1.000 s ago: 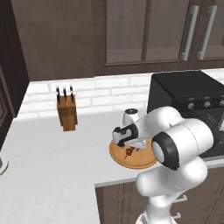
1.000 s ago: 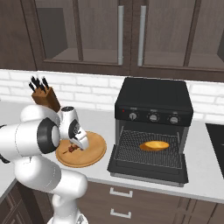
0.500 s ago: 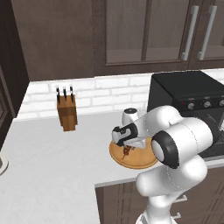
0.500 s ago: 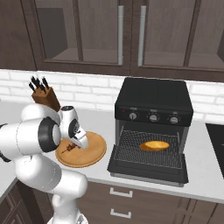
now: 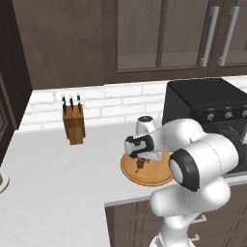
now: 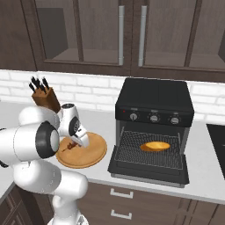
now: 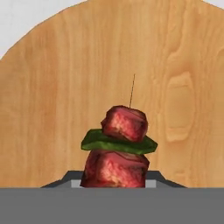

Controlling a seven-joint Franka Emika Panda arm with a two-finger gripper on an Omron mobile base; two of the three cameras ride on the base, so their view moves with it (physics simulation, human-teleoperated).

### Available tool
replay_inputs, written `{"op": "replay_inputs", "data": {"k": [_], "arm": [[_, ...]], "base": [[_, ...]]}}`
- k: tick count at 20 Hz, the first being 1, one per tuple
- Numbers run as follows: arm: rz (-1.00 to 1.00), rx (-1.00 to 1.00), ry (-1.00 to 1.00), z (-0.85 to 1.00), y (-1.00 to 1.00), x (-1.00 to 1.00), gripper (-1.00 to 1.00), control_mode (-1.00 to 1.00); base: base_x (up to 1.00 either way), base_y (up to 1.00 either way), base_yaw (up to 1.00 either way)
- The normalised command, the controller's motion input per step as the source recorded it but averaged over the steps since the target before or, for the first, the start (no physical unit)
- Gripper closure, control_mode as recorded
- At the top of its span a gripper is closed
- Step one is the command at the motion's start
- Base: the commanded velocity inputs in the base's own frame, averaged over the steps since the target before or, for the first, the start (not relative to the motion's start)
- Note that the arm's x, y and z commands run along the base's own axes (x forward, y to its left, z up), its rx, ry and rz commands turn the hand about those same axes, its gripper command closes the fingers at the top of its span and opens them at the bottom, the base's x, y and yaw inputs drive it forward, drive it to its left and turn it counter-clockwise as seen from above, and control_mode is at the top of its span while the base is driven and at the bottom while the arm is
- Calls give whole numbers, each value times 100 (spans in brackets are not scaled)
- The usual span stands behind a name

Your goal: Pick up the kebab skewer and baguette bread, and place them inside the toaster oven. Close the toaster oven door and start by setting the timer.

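Skewer of red-brown meat chunks with a green slice [image 7: 117, 148] sits between the dark two-finger gripper [image 7: 114, 183] tips, pinched there. Thin stick tip points to 12 o'clock over the round wooden board [image 7: 52, 96]. Golden-orange oval baguette [image 6: 154, 146] lies on the black toaster oven's [image 6: 154, 103] rack.

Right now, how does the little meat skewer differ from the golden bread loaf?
The kebab skewer of red meat chunks and a green slice sits over the round wooden board, between the robot's jaws; the golden-orange oval baguette bread lies on the wire rack inside the open black toaster oven. The skewer looks smaller and darker. Both are food.
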Motion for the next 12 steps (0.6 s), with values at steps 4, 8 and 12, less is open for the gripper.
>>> {"op": "replay_inputs", "data": {"k": [4,8,12], "arm": [[-1,0,0,68,-27,-13,100,-100],[-4,0,0,54,-41,-26,100,-100],[-13,0,-2,26,-41,-61,100,-100]], "base": [[0,0,0],[0,0,0],[0,0,0]]}}
